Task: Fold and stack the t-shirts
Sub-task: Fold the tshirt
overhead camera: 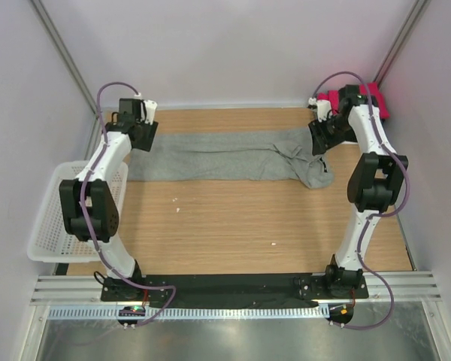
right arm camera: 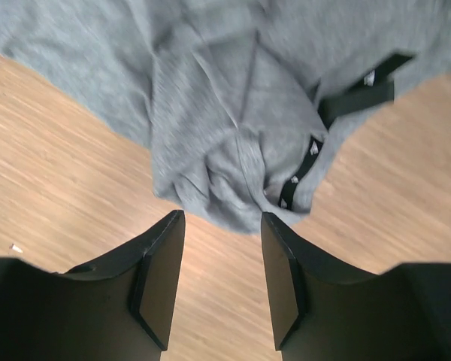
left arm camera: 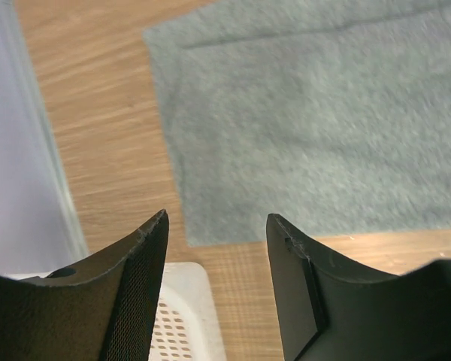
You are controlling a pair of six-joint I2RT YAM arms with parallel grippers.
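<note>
A large heather-grey t-shirt lies across the far half of the table, flat on the left and bunched at its right end, where the dark inner collar with small white print shows. My left gripper is open and empty above the shirt's left edge. My right gripper is open and empty above the bunched right end. A magenta-red t-shirt lies folded at the far right corner, behind the right arm. The slate-blue and black shirts are out of view.
A white plastic mesh basket hangs off the table's left edge and shows in the left wrist view. Walls close in at the far side and on both sides. Small white crumbs lie on the wood.
</note>
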